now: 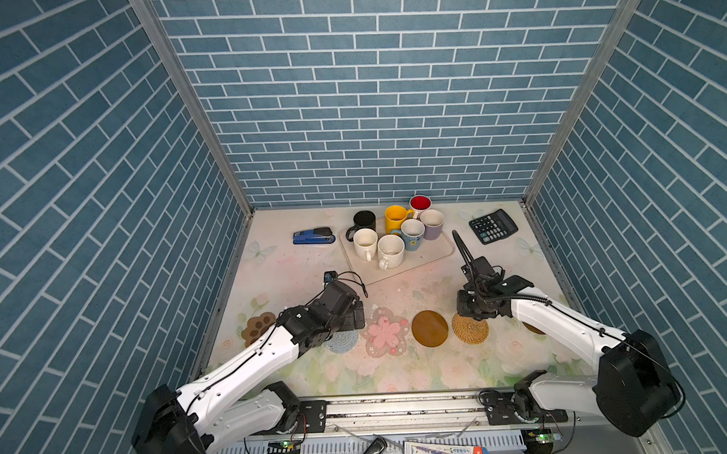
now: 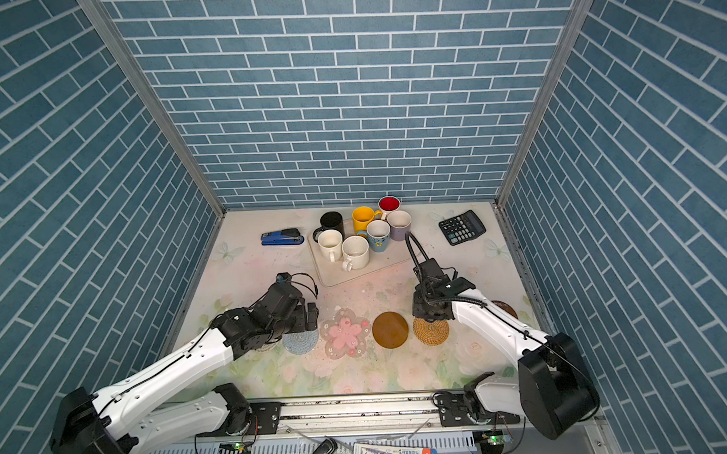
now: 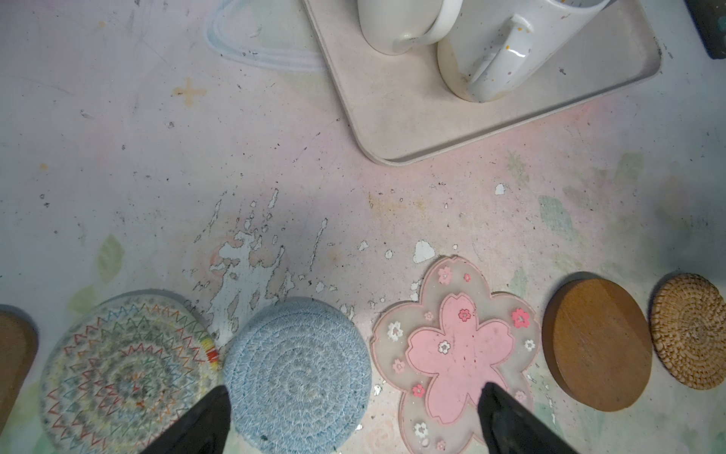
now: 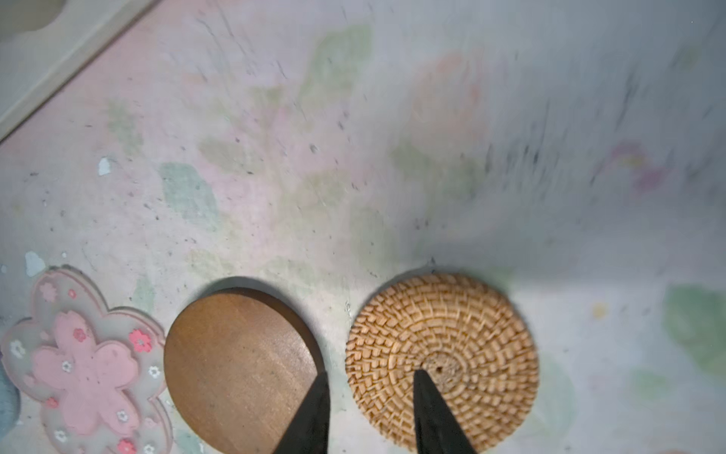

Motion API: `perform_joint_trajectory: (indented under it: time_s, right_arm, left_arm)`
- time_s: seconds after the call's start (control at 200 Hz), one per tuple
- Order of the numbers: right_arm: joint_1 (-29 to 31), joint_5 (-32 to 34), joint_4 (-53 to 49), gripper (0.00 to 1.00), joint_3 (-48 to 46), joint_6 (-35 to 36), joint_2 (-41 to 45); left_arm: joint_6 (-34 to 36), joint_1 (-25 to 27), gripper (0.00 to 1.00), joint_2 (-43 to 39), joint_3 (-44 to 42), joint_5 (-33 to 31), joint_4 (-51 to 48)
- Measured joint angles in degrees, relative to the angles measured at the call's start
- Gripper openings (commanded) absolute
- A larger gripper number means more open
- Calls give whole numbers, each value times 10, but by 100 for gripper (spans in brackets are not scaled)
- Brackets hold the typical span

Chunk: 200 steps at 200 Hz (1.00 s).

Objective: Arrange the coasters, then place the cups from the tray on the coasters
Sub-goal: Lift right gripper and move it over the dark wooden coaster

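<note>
Coasters lie in a row near the front: brown paw (image 1: 257,328), blue-grey round (image 1: 341,341), pink flower (image 1: 385,331), brown disc (image 1: 430,328) and rattan round (image 1: 470,327). A multicoloured woven round (image 3: 125,373) shows in the left wrist view. Several cups, among them black (image 1: 363,220), yellow (image 1: 396,218) and white (image 1: 390,251), stand on the cream tray (image 1: 437,250). My left gripper (image 3: 353,393) hangs open over the blue-grey coaster (image 3: 298,377) and the flower coaster (image 3: 455,353). My right gripper (image 4: 372,375) is open over the rattan coaster's (image 4: 471,334) edge, holding nothing.
A blue stapler (image 1: 314,236) lies at the back left and a black calculator (image 1: 493,225) at the back right. Another brown disc (image 1: 534,328) peeks out from under the right arm. Brick-patterned walls close in three sides.
</note>
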State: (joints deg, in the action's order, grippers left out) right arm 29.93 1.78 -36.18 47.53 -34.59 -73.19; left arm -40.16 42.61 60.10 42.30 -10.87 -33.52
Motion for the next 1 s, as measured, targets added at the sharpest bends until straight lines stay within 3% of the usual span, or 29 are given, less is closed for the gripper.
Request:
perform_joint_trajectory:
  time_s: [0.16, 0.51, 1.0]
  right_arm:
    - [-41, 10, -17, 65, 55, 21, -19]
    - [-216, 28, -38, 84, 92, 64, -71]
    - [-422, 49, -16, 87, 141, 63, -147]
  left_arm:
    - [6, 0, 99, 9, 10, 0, 2]
    - [25, 0, 99, 41, 47, 2, 10]
    - [38, 0, 99, 73, 61, 51, 29]
